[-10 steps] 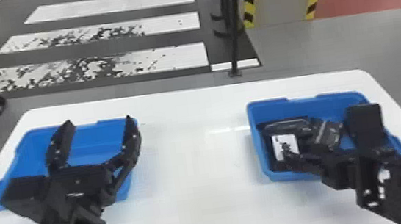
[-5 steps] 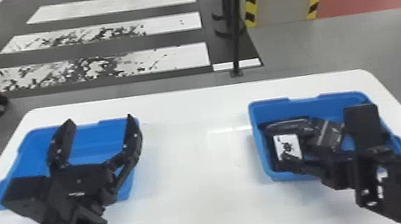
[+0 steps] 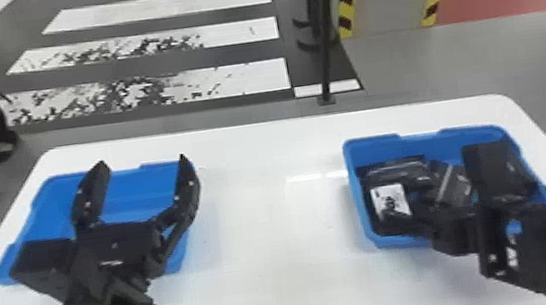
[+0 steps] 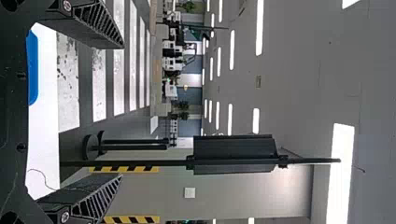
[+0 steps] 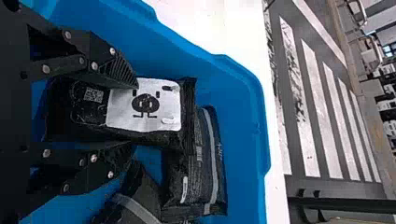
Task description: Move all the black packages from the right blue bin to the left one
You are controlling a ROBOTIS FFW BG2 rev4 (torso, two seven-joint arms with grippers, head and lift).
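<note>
1. Lower left of the head view: the left gripper (image 3: 142,160) overlaps the left blue bin (image 3: 49,204) — fingers spread wide.
2. Lower right: the right gripper (image 3: 449,234) is at the right blue bin (image 3: 355,194); I cannot tell whether it pinches anything.
3. Inside that bin, toward the left, lies the pig-face black package (image 3: 391,202), near two stripe-marked black packages (image 3: 453,186).

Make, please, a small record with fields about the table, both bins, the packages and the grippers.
table: white
left bin: blue, open-topped
right bin: blue, open-topped, holds at least three black packages
labelled package: black, with white pig-face label, in right bin
left gripper: black, open, over left bin
right gripper: black, around labelled package; firm grip unclear
</note>
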